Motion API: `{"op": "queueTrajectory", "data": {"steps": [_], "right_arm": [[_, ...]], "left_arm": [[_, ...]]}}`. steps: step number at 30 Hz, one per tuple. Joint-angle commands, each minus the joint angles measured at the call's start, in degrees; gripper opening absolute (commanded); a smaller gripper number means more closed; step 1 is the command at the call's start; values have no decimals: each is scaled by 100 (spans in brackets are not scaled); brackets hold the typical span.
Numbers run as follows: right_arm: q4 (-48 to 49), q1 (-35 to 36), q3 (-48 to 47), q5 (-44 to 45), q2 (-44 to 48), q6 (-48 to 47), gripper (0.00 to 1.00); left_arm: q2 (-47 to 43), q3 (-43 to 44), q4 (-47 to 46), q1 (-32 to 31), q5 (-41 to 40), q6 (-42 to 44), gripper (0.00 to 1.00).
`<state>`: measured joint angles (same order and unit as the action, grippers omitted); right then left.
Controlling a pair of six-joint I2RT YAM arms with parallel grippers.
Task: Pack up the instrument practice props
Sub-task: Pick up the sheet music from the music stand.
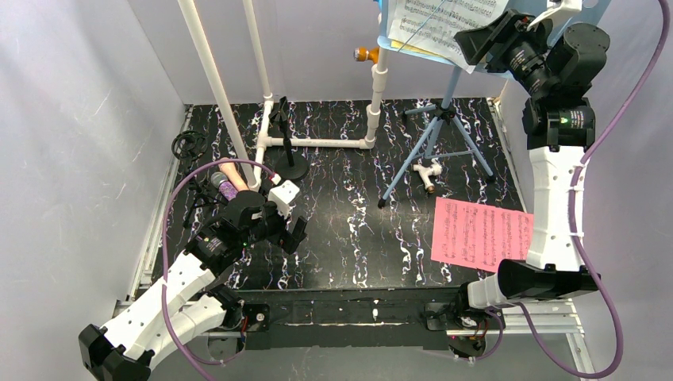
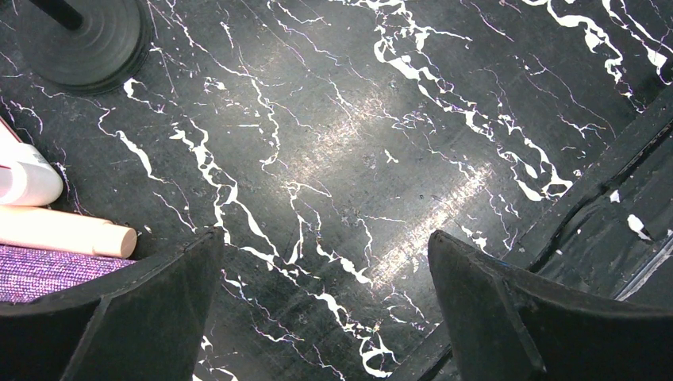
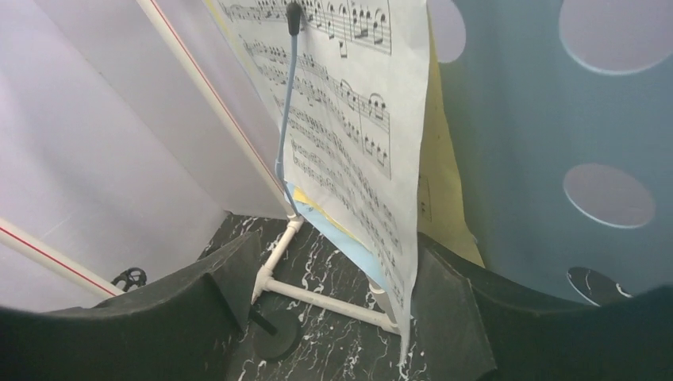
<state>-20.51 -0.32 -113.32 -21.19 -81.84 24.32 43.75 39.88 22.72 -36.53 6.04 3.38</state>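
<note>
A white sheet-music page [image 1: 444,17] leans on the light-blue perforated music rack [image 1: 389,32] atop its blue tripod [image 1: 440,139]. My right gripper [image 1: 476,36] is raised to the page's right edge. In the right wrist view the white page [image 3: 349,119] hangs between the jaws of my right gripper [image 3: 337,238], close against the right finger [image 3: 444,302], with a wide gap to the left one. A pink page [image 1: 480,234] lies flat on the table. My left gripper [image 2: 325,238] stands open over bare table, beside the pink microphone [image 2: 63,230] and the purple microphone [image 2: 40,270].
A white pipe frame [image 1: 317,143] stands at the back with a round-base mic mount [image 1: 290,167] beside it. A yellow sheet [image 3: 444,206] sits behind the white page. Grey walls close in the left, back and right. A black cable coil [image 1: 189,144] lies at the far left.
</note>
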Motion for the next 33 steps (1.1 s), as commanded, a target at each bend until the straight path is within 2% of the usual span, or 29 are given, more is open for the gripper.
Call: {"op": "queueTrajectory", "data": {"steps": [1,7,15,18,20,27,33], "right_arm": [[492,16,-404,-17,-75,152,74],[758,-7,-527,-150,-139,413,67],[1299,-138,-481,-444,-207,925,48],[1492,-157,-464,-522,-225,1040,36],[1519,-162,-478,-360,-250,984,35],[1704,-171,-544,-184,-390,845,44],[1918,-166,-696,-211,-498,732,41]], "left_arm": [[2,21,-22,32,73,67,100],[-19,29,-14,32,75,75,100],[-42,29,-13,41,81,76,100],[-50,29,-13,45,81,77,100],[-50,24,-13,42,90,76,100],[-43,29,-13,50,99,84,100],[-42,24,-13,59,115,83,100]]}}
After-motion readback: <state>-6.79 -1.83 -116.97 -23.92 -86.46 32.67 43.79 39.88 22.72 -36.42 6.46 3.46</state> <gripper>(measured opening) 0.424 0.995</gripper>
